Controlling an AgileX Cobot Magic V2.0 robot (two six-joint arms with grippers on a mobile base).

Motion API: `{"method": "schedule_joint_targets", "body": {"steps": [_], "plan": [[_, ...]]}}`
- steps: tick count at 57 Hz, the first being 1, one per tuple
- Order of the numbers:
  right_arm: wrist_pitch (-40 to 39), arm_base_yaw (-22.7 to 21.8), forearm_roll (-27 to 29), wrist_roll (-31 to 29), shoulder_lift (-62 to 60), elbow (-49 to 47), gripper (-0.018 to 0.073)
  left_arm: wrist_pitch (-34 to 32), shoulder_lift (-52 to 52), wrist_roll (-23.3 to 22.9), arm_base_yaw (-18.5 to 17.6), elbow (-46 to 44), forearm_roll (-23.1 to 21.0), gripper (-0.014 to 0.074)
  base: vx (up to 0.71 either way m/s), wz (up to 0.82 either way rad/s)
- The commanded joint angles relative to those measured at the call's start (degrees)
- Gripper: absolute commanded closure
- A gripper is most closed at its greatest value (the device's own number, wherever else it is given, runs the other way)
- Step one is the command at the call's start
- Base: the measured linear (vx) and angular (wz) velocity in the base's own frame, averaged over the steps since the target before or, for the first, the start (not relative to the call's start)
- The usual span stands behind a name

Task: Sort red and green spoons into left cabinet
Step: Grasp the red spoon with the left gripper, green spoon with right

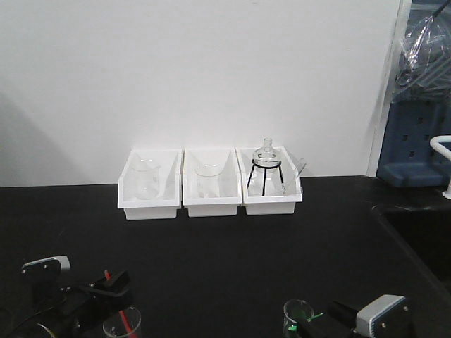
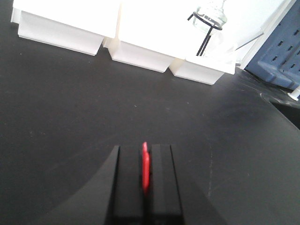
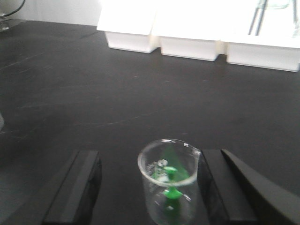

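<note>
My left gripper [image 2: 144, 149] is shut on the red spoon [image 2: 146, 165], which stands edge-on between the fingers. In the front view the left gripper [image 1: 107, 286] is at the bottom left, and the red spoon [image 1: 126, 322] reaches down into a clear beaker [image 1: 121, 324] below it. My right gripper [image 3: 150, 157] is open with its fingers on either side of a clear beaker [image 3: 169, 187] that holds the green spoon [image 3: 171, 185]. This beaker [image 1: 297, 314] also shows at the bottom right of the front view. The grey cabinet is out of view.
Three white bins [image 1: 209, 204] stand in a row at the back of the black table [image 1: 225, 246]. Two hold beakers and the right one holds a flask on a black stand [image 1: 266, 169]. A sink recess [image 1: 419, 236] and a blue crate [image 1: 416, 148] are on the right.
</note>
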Motion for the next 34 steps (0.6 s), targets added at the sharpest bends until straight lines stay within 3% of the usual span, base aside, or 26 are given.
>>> {"method": "schedule_joint_targets", "body": {"steps": [1, 21, 34], "plan": [[-5.8, 1.3, 1.5, -0.9, -0.6, -2.2, 0.0056, -4.8, -2.7, 0.1, -0.2, -1.5, -0.5, 0.0604, 0.0, 0.0], [-6.4, 1.7, 7.6, -2.1, 1.6, -3.0, 0.0092, -4.3, -2.5, 0.1, -0.2, -1.4, -0.5, 0.0603, 0.0, 0.0], [-6.4, 1.7, 7.5, -2.1, 1.9, -3.0, 0.0214, -4.3, -2.5, 0.1, -0.2, -1.4, -0.5, 0.0603, 0.0, 0.0]]}}
